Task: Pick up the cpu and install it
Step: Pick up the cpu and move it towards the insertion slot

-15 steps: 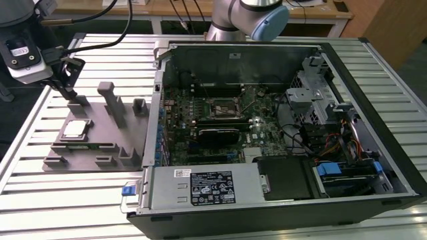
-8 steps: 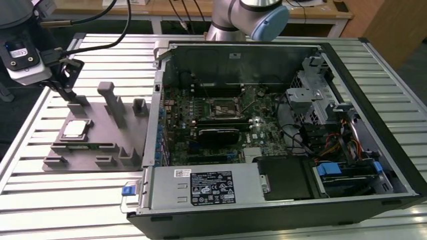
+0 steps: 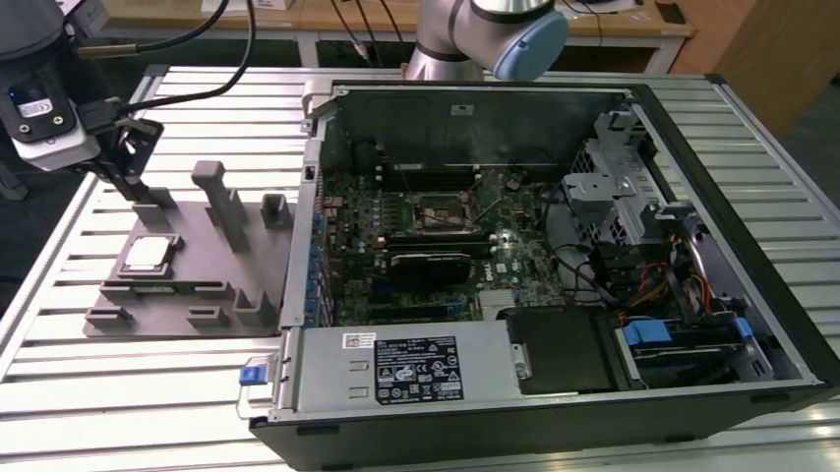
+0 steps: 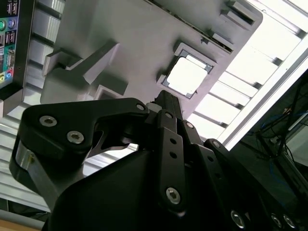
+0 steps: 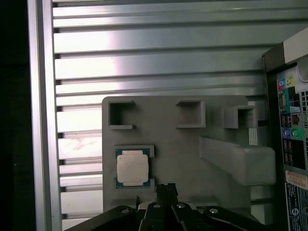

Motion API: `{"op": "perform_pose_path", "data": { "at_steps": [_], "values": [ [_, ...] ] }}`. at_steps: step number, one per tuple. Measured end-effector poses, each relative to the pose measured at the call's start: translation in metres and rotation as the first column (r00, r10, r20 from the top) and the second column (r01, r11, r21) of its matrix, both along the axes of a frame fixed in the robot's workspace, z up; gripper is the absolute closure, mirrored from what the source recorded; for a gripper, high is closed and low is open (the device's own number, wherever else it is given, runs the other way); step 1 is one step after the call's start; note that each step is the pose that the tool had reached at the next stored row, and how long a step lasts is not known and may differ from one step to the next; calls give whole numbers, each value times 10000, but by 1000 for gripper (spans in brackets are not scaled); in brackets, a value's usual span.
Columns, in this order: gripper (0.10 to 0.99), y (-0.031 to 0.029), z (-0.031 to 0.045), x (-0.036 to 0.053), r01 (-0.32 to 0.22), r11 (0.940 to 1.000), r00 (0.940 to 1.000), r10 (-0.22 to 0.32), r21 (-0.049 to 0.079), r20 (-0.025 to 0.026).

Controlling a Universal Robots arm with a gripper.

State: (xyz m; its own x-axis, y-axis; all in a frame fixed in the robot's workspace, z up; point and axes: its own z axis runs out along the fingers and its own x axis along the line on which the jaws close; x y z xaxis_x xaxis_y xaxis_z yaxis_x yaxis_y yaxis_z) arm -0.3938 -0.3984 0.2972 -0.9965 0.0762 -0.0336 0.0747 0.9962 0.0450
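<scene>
The cpu (image 3: 148,254) lies flat, silver top up, in a shallow square pocket of the grey fixture (image 3: 197,287), on the exterior view's left side of the slatted metal table (image 3: 79,393). The gripper (image 3: 136,185) hangs over the far edge of that fixture, just beyond the cpu and apart from it. In both wrist views its two black fingers (image 5: 162,191) stand pressed close together with nothing between them (only a thin seam shows), and their tips point at bare fixture just beside the chip's pocket. To the exterior view's right sits the open computer case (image 3: 393,379). Its motherboard faces up, with the square black-framed socket (image 3: 438,208) near the board's middle, well apart from the cpu
</scene>
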Motion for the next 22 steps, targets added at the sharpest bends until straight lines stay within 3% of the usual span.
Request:
{"op": "perform_pose_path", "data": {
  "at_steps": [9, 22],
  "values": [
    [980, 0, -58, -48, 1, 10000, 10000, -1, 0, 0],
    [980, -5, -228, -143, 0, 10000, 10000, 0, 0, -1]
  ]
}}
